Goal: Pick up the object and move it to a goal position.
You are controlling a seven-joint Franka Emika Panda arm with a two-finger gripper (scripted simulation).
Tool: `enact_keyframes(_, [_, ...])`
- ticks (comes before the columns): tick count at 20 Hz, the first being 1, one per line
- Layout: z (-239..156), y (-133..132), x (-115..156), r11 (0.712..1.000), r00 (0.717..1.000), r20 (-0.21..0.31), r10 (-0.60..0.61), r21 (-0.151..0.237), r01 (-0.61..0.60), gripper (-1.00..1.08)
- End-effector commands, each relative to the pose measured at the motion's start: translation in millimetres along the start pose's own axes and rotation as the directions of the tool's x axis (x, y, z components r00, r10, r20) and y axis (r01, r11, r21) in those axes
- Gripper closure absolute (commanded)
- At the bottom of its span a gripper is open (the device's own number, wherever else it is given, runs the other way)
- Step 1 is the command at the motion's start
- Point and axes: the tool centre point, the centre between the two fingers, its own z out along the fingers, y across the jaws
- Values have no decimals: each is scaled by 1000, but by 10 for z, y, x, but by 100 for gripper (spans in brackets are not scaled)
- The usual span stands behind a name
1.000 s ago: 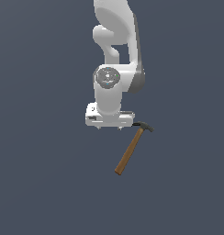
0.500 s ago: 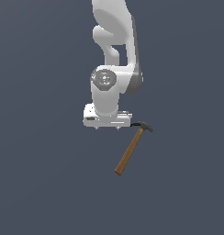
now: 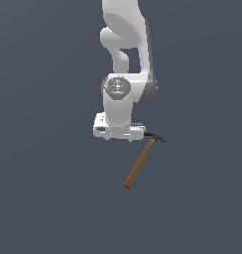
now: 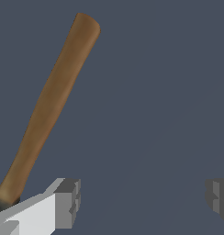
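Beside the arm's hand, at the exterior view's right, a hammer (image 3: 141, 163) lies on the dark grey floor (image 3: 43, 198).

Its dark metal head (image 3: 155, 136) sits just beside the white hand, and the brown wooden handle (image 4: 49, 105) slants away toward the exterior view's lower left. From the wrist, the gripper (image 4: 143, 199) has its fingers (image 4: 68, 203) spread wide with nothing between them; the hammer lies outside one finger, not in the gap.
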Motion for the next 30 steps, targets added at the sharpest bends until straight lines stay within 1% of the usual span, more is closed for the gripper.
enact_keyframes(1, [29, -60, 12, 999, 999, -4, 32, 1, -32, -92])
enact_keyframes(7, [125, -252, 48, 990, 990, -17, 140, 6, -139, -92])
enact_keyframes(12, [220, -441, 77, 970, 969, -30, 244, 13, -244, -92])
enact_keyframes(17, [316, -629, 97, 938, 937, -41, 347, 23, -346, -92])
enact_keyframes(22, [409, -811, 110, 897, 896, -49, 442, 34, -441, -92])
enact_keyframes(26, [467, -925, 114, 866, 865, -54, 500, 43, -498, -92])
enact_keyframes(30, [511, -1009, 115, 841, 839, -57, 541, 50, -539, -92])
